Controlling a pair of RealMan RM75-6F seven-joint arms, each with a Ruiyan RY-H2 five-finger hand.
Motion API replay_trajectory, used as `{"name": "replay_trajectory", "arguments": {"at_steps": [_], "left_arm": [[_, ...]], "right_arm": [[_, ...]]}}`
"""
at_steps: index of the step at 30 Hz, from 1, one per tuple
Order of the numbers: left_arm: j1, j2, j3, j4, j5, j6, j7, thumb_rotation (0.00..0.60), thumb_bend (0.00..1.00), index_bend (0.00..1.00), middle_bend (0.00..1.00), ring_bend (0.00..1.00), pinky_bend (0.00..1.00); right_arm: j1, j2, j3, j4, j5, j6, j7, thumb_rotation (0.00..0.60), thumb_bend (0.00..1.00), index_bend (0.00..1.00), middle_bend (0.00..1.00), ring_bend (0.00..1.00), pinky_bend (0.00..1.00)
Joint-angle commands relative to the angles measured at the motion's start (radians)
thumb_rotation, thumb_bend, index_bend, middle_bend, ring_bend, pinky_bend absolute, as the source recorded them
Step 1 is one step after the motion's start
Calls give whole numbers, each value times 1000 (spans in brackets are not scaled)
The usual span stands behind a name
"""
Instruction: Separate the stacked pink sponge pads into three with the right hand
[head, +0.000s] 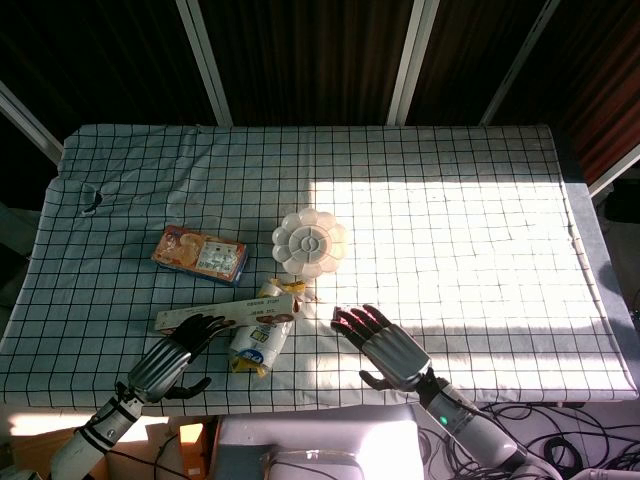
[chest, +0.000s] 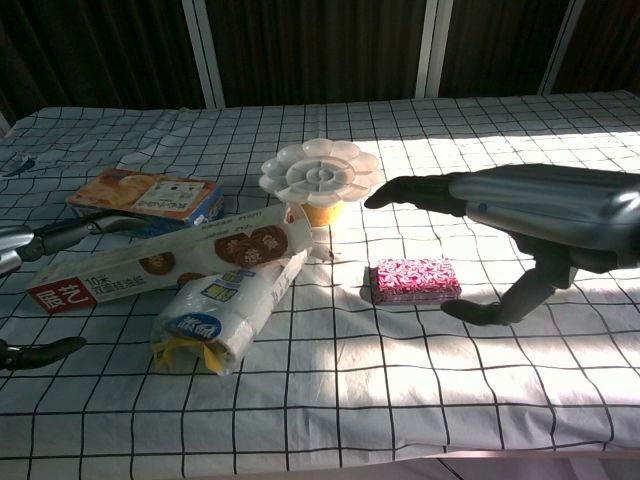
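In the chest view the stacked pink sponge pads (chest: 415, 280) lie as one patterned block on the checked cloth, right of centre. My right hand (chest: 520, 215) hovers well above them with fingers stretched out to the left and the thumb hanging down by the stack's right end, holding nothing. The head view shows the same right hand (head: 385, 345) near the table's front edge, and it covers the pads there. My left hand (head: 170, 362) rests open at the front left, fingers by the end of a long cookie box.
A white flower-shaped palette (chest: 318, 170) stands behind the pads on a yellow cup (chest: 322, 212). To the left lie a long cookie box (chest: 170, 262), a white and blue soft pack (chest: 225, 310) and an orange snack box (chest: 145, 195). The table's front edge (head: 330, 408) is close to both hands.
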Motion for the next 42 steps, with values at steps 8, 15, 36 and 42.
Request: {"name": "replay_trajectory", "arguments": {"at_steps": [8,15,36,42], "left_arm": [[28,15,9,15,-2,70,65,600,329,0,0,0,0],[121,84,59,37,29,195,190,600,329,0,0,0,0],[228,79,116,149,50,289,135,600,333,0,0,0,0],[238,63,94,176,31,302,149,600,335,0,0,0,0]], "right_arm": [[6,22,-22,-5,18,53,-22,600,299,0,0,0,0],[15,78,8,33,103,79,-12,600,299,46,0,0,0],[354,-62,35,130,844,81,-295,600,200,121,0,0,0],[407,-133,12,174,917,123,-343,600,156,134,0,0,0]]}}
